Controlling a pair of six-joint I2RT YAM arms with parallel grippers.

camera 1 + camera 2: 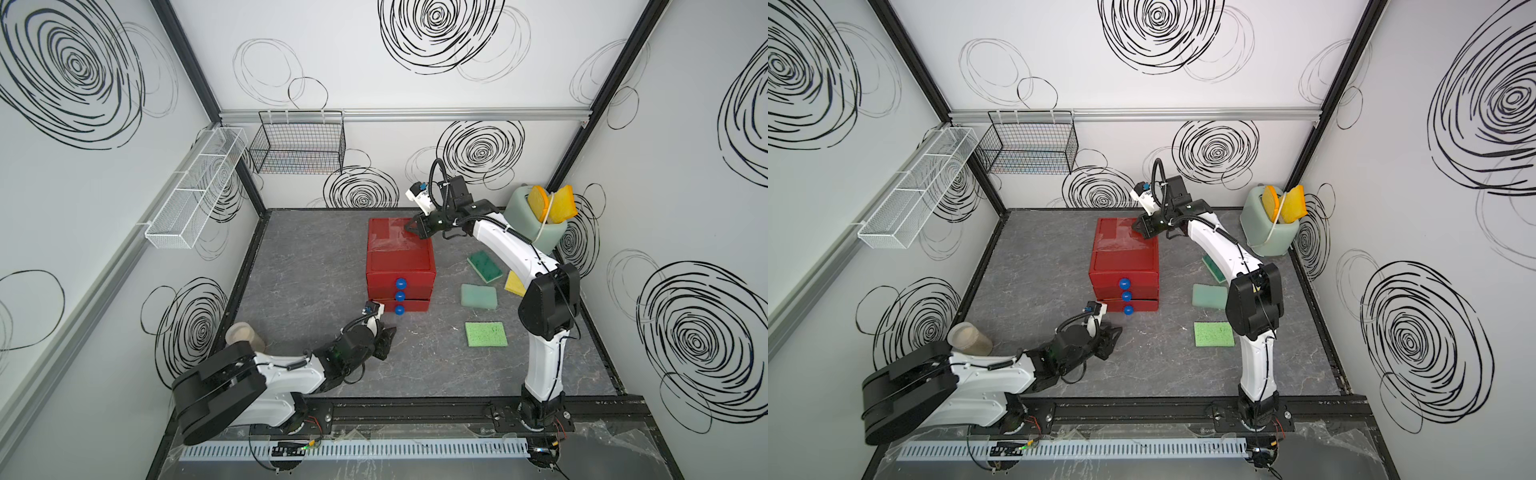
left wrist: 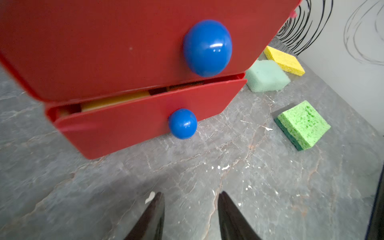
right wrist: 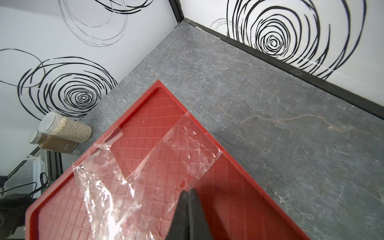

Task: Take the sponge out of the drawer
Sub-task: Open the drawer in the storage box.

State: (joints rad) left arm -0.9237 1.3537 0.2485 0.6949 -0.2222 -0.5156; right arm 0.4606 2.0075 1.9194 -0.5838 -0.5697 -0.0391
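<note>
On the near tabletop (image 1: 415, 374), left jaws: parted and empty, fingertips (image 2: 153, 216) hovering low, just short of the bottom drawer's knob.
Jar (image 1: 245, 337): beside the left arm (image 1: 286, 374), at the left wall.
Bottom drawer (image 2: 145, 118): lowest of three in the red drawer unit (image 1: 399, 257), pulled out a crack, its blue knob (image 2: 182, 123) facing the left jaws.
Sponge (image 2: 116, 101): yellowish, inside the bottom drawer; only a strip shows through the gap above the drawer front.
Loose sponges: on the tabletop right of the unit. The light green sponge (image 1: 486, 333) is nearest, then the pale teal sponge (image 1: 478, 296), the yellow sponge (image 1: 514, 284) and the dark green sponge (image 1: 484, 267).
Right jaws: pressed together on nothing, tips down on the far part of the unit's top, on a patch of clear film (image 3: 149, 162).
Bucket (image 1: 536, 232): pale green, far right corner, two orange-yellow sponges (image 1: 557, 203) standing in it.
Wall baskets: white mesh basket (image 1: 195, 191) on the left wall, black wire basket (image 1: 297, 147) on the back wall.
</note>
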